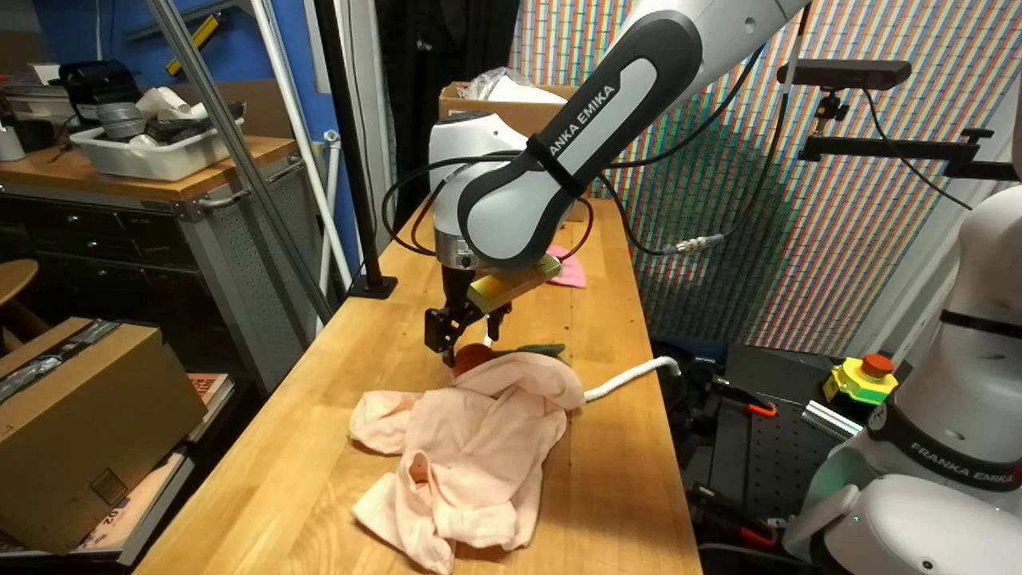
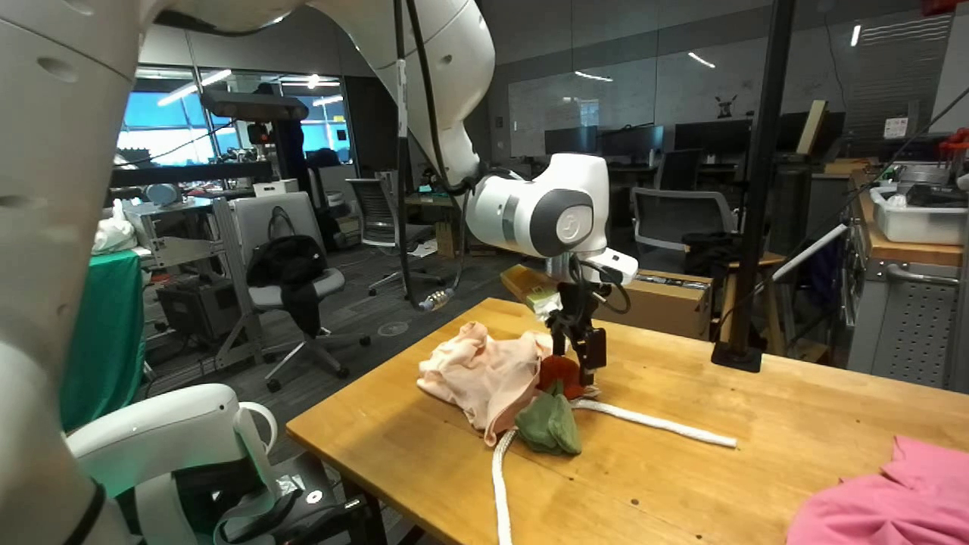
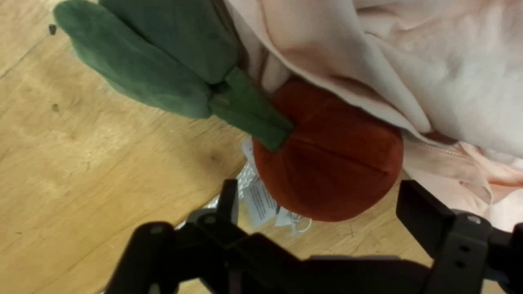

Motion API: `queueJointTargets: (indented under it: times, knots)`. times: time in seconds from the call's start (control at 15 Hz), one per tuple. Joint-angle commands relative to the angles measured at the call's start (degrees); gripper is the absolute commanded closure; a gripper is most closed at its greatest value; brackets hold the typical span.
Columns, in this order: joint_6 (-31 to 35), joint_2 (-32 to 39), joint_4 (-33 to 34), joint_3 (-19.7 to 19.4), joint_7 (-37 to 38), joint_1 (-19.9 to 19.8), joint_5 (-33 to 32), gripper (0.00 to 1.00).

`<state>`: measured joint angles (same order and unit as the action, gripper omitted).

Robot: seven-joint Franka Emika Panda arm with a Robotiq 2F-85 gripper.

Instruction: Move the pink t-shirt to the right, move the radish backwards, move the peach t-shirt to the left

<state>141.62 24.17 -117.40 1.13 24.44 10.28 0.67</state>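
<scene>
The black two-fingered gripper (image 3: 319,196) stands spread wide, its fingertips to either side of the round dull-red plush radish (image 3: 331,163) with green cloth leaves; whether a finger brushes it is hard to judge in the dark wrist view. The radish rests on the light wooden worktop (image 1: 615,487), about midway between the long edges, leaves towards the long edge opposite the black metal post (image 1: 349,142). White printed tags (image 3: 260,203) show at its side. A fold of the crumpled pale peach cloth t-shirt (image 1: 479,455) laps over the radish; this garment lies near the worktop's short end, between the two corners. The bright pink cloth t-shirt (image 2: 897,499) lies well apart, nearer the edge opposite the post. A white braided cord (image 1: 627,381) runs from beside the peach garment to that same edge.
</scene>
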Motion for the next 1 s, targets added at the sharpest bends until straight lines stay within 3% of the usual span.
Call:
queueJointTargets:
  times: [0.0, 0.93]
  knots:
    - [1.7, -0.1, -0.4, -1.5, 2.1, 1.0, -1.3, 0.00]
    - [1.8, 1.8, 0.7, -1.4, 1.7, 1.8, -1.4, 0.00]
